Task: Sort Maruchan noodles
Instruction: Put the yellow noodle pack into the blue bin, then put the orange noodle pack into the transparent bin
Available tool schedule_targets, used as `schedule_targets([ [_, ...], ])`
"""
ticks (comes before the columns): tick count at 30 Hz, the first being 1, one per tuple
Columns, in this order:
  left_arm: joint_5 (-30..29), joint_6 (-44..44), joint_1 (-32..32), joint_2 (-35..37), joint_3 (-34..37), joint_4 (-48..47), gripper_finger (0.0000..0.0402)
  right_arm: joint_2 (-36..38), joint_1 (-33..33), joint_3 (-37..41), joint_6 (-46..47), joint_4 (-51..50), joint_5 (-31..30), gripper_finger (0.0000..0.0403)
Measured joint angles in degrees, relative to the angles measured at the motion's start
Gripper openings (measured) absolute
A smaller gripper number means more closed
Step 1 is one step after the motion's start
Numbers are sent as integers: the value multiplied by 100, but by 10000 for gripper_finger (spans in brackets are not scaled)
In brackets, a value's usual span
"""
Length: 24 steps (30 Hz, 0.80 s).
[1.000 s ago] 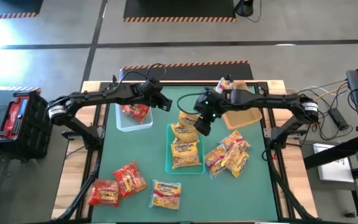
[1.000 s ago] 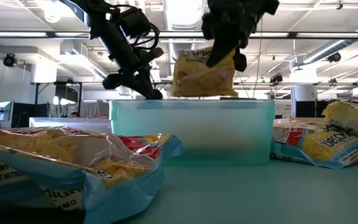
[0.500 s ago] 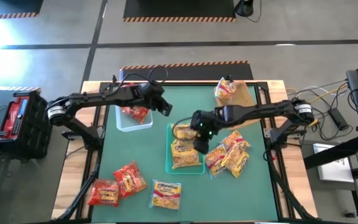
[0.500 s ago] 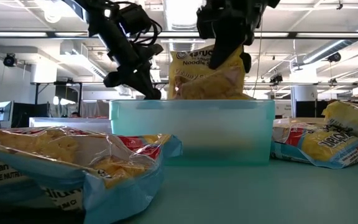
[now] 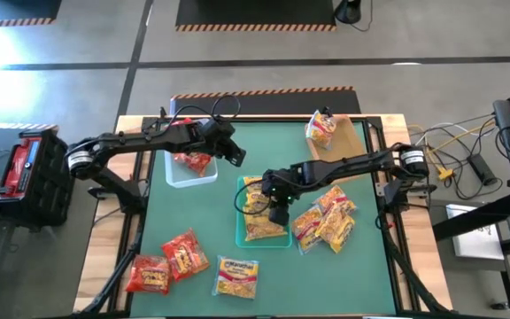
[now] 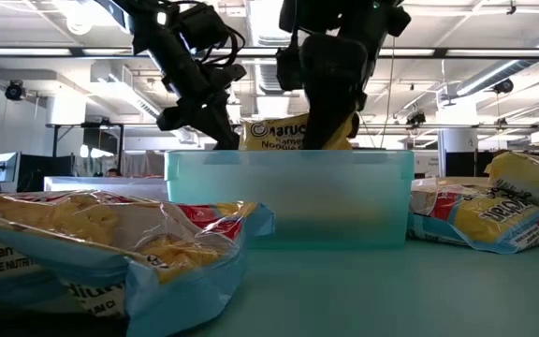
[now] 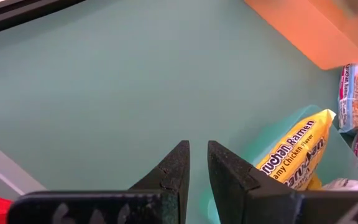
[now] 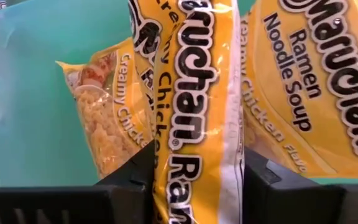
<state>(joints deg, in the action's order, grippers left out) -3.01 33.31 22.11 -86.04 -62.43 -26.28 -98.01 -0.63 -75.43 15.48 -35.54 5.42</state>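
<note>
Change noted: my right gripper (image 5: pixel 275 197), a second ago held above the bin, has come down into the teal bin (image 5: pixel 241 232), carrying its packet with it.

Item: yellow Maruchan packet (image 8: pixel 197 112), Creamy Chicken, flat, crinkly glossy plastic, standing on edge between my right fingers (image 8: pixel 132 171), pinched, among other yellow packets in the translucent teal plastic bin.

Left gripper (image 5: pixel 235 152): fingers nearly pressed together, empty, beside the clear bin (image 5: pixel 177 173) of red packets (image 5: pixel 191 159).

Loose: red packets (image 5: pixel 166 262) and mixed packets (image 5: pixel 326 220) on the green table (image 5: pixel 361 266).
</note>
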Motion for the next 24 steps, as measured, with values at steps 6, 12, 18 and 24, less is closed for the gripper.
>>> schedule_targets([
  [6,-2,0,0,0,0,-10,40,86,18,-29,-7,-57,-229,174],
  [12,-7,1,0,0,0,-49,40,519,78,-31,-221,-137,-1097,202],
  [18,125,104,-70,12,0,-236,40,913,104,-31,-291,-253,-1154,205],
  [24,605,390,-600,159,-2,-854,40,1197,205,-31,-566,-360,-1158,205],
])
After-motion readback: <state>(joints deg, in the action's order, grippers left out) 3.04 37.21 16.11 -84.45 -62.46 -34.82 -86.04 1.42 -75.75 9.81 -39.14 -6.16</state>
